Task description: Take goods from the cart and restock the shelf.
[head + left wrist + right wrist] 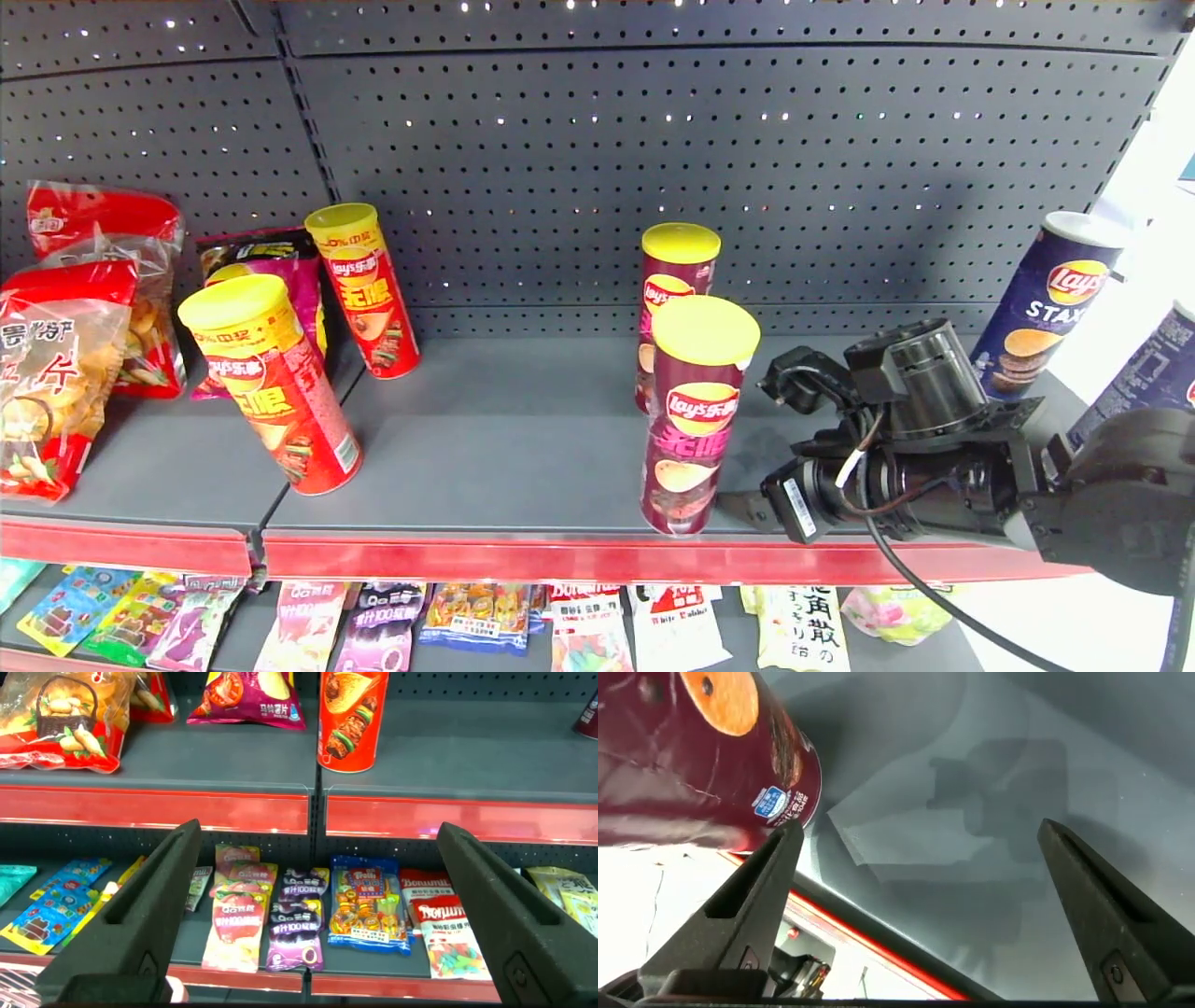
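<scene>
- Our left claw (318, 831) hangs back from the shelving with its fingers wide apart and nothing between them, facing the sweet packets (301, 917) on the lower shelf.
- Our right claw (747, 509) sits low over the front edge of the shelf (513, 439), fingers spread apart and gripping nothing.
- The maroon can (700, 415) stands upright at that front edge, just beside one finger (761, 891) and outside the gap; we cannot tell whether they touch.
- A second maroon can (674, 271) stands right behind it.
- Farther left are two red cans (271, 383) and the crisp bags (56, 373).
- A blue can (1046, 303) leans at the far right.
</scene>
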Motion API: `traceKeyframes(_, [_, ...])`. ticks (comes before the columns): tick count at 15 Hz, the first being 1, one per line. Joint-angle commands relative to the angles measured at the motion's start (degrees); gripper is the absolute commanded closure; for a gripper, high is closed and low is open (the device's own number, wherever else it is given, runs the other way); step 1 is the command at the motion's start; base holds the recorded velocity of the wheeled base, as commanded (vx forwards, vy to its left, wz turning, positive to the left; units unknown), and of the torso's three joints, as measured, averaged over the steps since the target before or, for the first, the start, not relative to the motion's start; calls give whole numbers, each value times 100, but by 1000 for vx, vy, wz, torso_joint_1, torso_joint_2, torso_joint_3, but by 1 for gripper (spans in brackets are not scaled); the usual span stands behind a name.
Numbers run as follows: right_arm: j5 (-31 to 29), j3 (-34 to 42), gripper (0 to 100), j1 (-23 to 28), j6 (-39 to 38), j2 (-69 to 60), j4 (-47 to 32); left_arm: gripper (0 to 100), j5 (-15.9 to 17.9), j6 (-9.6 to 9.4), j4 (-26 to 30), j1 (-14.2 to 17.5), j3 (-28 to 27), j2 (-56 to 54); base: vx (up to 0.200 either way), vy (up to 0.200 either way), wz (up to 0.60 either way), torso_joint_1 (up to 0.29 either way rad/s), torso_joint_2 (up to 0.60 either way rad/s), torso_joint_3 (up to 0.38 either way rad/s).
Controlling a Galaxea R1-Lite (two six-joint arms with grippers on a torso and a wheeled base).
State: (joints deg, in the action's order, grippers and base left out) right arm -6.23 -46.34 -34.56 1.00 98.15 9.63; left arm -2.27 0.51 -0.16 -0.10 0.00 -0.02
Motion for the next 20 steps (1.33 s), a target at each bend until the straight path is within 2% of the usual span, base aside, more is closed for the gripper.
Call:
traceKeyframes(1, [-1,2,0,-77,-12,-6,4,0,-2,2,-2,1,0,2,0,0,0,0,0,0])
traceKeyframes(20, [-89,-209,0,-112,23,214,13,0,-2,2,-2,1,0,2,0,0,0,0,0,0])
